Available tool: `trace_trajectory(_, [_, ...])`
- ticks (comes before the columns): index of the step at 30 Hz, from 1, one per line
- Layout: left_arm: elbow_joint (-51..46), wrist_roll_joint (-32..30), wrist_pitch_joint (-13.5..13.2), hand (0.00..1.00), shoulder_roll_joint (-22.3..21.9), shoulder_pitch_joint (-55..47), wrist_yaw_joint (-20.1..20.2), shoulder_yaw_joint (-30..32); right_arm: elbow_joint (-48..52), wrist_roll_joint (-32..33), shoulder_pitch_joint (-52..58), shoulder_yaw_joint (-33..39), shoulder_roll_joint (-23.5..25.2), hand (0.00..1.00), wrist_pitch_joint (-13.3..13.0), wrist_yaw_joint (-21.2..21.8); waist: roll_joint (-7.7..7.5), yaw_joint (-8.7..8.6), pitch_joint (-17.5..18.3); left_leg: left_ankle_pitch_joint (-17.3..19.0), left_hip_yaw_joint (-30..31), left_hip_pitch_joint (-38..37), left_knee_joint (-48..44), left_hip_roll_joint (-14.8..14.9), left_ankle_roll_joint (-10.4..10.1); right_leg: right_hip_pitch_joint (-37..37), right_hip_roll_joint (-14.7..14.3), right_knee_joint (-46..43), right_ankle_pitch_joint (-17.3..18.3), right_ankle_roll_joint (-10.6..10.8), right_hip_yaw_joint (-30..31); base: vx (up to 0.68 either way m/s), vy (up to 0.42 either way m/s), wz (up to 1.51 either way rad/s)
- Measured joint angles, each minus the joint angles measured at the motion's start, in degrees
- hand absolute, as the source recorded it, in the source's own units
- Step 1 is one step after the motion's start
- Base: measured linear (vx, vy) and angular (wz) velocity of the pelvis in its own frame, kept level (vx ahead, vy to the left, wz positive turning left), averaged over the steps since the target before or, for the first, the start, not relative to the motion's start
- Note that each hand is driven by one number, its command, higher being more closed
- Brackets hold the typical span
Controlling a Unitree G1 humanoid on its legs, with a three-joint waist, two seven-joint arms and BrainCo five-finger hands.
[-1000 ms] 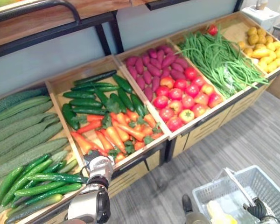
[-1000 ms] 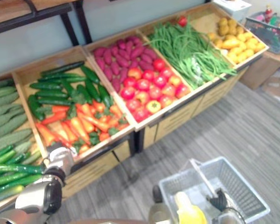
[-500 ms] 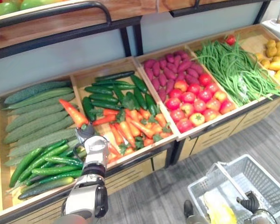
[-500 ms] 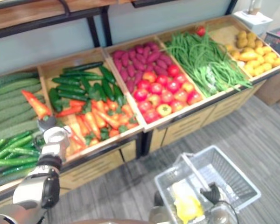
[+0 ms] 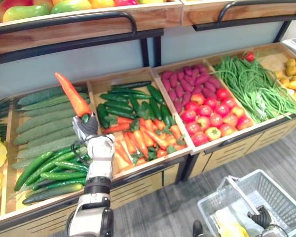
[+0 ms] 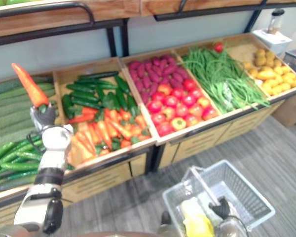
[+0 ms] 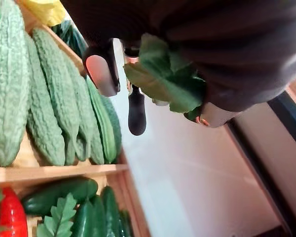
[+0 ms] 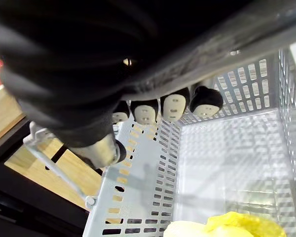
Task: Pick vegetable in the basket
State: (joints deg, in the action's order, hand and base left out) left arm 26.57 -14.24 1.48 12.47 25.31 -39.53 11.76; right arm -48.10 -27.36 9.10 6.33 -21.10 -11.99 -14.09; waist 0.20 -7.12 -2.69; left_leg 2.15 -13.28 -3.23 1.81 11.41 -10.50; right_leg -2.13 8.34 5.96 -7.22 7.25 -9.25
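Nearest, the right hand (image 5: 260, 217) has its fingers (image 8: 170, 105) curled over the handle of the grey plastic basket (image 5: 281, 197), which hangs low above the floor (image 5: 153, 212). Under those fingers, inside the basket, lies a yellow item (image 6: 195, 219).

Farther out, the left hand (image 5: 86, 126) grips a carrot (image 5: 73, 95). Its fingers (image 7: 136, 111) are closed round the stem end, the green leaves (image 7: 163, 74) bunch against the palm, and the orange tip points up and away from the fingers. The carrot is in the air, clear of the crates and well apart from the basket.

Below these fingers lie bumpy pale-green gourds (image 5: 39, 128) and smooth cucumbers (image 5: 44, 173). Just beside them on the counter (image 5: 153, 168) is a crate of carrots and dark cucumbers (image 5: 133, 123). Beyond come tomatoes (image 5: 207, 116) with purple tubers (image 5: 185, 81), then green beans (image 5: 256, 84).
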Motion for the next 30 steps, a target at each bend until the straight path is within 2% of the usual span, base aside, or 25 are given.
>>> trace_trajectory(7, [-9.8,-7.3,-0.3,1.00,0.1,-10.3,3.7,-2.5,-2.5,-1.5,-1.8,0.0,-1.5,1.00,-0.1,0.5,0.05,1.36,1.1,-0.2,0.9,0.1,0.0,-0.7,0.6,0.4,0.8,0.0,-0.1,0.1,-0.6,-0.01,0.004,0.05])
trace_trajectory(13, [-14.5,-9.6,-1.9,1.00,0.5,-16.9,6.7,-3.2,-4.7,-1.4,-3.0,0.1,-2.7,1.00,-0.1,0.6,0.15,2.70,1.3,-0.5,1.6,0.8,-0.1,-1.3,1.0,0.2,1.4,0.0,-0.2,0.3,-1.2,-0.03,0.007,0.07])
trace_trajectory(24, [-24.2,-9.3,-9.7,1.00,6.6,-26.3,13.9,-7.2,-10.1,-1.2,-5.1,1.4,-5.3,1.00,-0.2,0.9,0.44,2.71,3.4,0.0,-0.5,0.0,0.0,-1.8,1.4,-0.7,1.7,-0.4,-0.3,0.6,1.1,0.00,0.004,-0.09])
trace_trajectory(29, [-26.0,-8.2,-14.4,1.00,10.3,-28.0,17.6,-10.2,-13.6,1.8,-5.9,4.0,-6.3,1.00,-0.1,0.9,1.07,2.67,4.1,0.7,-2.5,-0.2,-0.4,-2.0,1.7,-1.7,1.7,-1.3,-0.2,0.4,3.2,-0.02,0.004,-0.20])
trace_trajectory(30, [-26.1,-6.6,-15.6,1.00,12.4,-28.1,18.7,-11.8,-13.7,3.2,-5.9,4.5,-6.4,1.00,0.1,0.9,1.15,2.60,4.2,0.8,-3.0,-0.6,-0.4,-2.0,1.8,-1.8,1.7,-1.5,-0.1,0.1,3.6,-0.02,0.000,-0.20])
